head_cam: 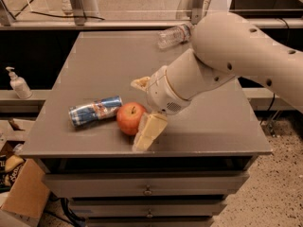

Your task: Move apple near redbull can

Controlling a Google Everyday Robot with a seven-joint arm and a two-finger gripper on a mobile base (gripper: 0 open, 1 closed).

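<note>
Camera view, single frame. Grey worktop (104, 60) seen from above and in front, with drawers (147, 189) below its front edge.

Arm (236, 46): enters from the right edge of the frame and crosses above the worktop's right side. It slopes down and leftward to a cylindrical wrist over the front-centre area.

Hand (136, 115): low, close to the front edge, pointing left. Fingers spread, not pinching.
- Far finger (140, 83): behind the apple, with a clear gap between the two.
- Near finger (149, 129): runs from the wrist down toward the front edge. It lies along the apple's right side, touching it or very nearly so; its tip sits close to the front edge.

Apple (130, 118): resting on the worktop near the front edge, left of centre, in the space between the two fingers. Stem up, facing slightly rightward.

Redbull can (94, 111): lying on its side near the front-left corner, long axis roughly along the front edge. Its right end is just beside the apple's upper left; cannot tell whether they touch.

Water bottle (173, 35): clear, on its side at the far edge, right of centre, partly hidden by the arm.

Off the worktop: white pump bottle (18, 83) on a ledge to the left; cardboard box (22, 195) on the floor by the front-left corner.
</note>
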